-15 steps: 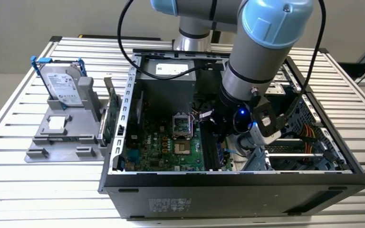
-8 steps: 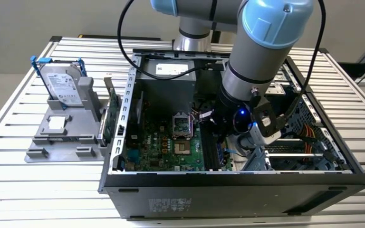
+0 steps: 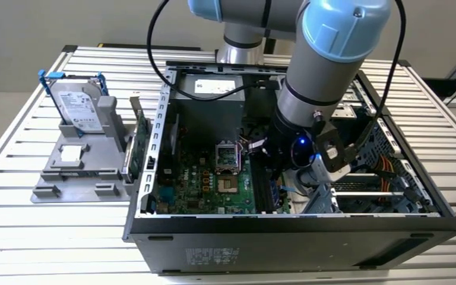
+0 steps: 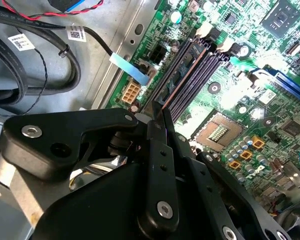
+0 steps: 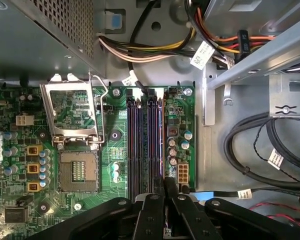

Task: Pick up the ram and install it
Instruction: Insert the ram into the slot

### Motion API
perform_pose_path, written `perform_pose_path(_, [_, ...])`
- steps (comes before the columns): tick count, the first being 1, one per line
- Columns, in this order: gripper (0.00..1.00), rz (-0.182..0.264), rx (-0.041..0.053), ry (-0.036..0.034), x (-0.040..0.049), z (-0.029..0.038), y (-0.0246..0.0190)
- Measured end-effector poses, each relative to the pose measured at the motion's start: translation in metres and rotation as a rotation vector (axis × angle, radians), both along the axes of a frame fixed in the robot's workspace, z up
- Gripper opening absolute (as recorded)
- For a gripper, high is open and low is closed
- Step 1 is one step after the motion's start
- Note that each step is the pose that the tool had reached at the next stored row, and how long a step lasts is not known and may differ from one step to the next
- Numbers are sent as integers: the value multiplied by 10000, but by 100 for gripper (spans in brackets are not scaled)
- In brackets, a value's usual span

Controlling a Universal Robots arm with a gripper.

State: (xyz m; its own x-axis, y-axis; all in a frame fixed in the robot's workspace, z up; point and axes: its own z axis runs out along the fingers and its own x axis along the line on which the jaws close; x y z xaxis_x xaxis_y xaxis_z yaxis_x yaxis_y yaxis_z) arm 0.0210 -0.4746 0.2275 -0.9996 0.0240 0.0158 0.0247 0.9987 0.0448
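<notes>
While lowered into the open computer case (image 3: 291,240) on the slatted table (image 3: 22,237), hangs with gripper (image 5: 164,186) directly over the motherboard (image 3: 204,178), at one end of the black memory slots (image 5: 144,140). Shows in both wrist views the two black fingertips (image 4: 162,120) drawn close together, only a narrow dark line between them. Cannot tell whether that line is the edge of the ram; cannot otherwise place the ram with any certainty. Lists four long parallel slots, side by side, beside the CPU socket (image 5: 79,172) with its metal retaining frame raised. Lists a bundle of yellow, orange and black cables (image 5: 155,47) near the far end of the slots. Lists, at the exterior view's left, outside the case: grey holder (image 3: 69,178) on the table, silver hard drive (image 3: 81,107) with blue handles standing upright in it, and green expansion card (image 3: 141,148) on edge just beside the case wall.
</notes>
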Motion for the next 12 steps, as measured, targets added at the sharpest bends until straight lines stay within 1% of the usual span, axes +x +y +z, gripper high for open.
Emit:
perform_pose_path(9, [0, 0, 3, -1, -6, -7, 0])
perform_pose_path(12, [0, 0, 29, -4, -6, -20, 0])
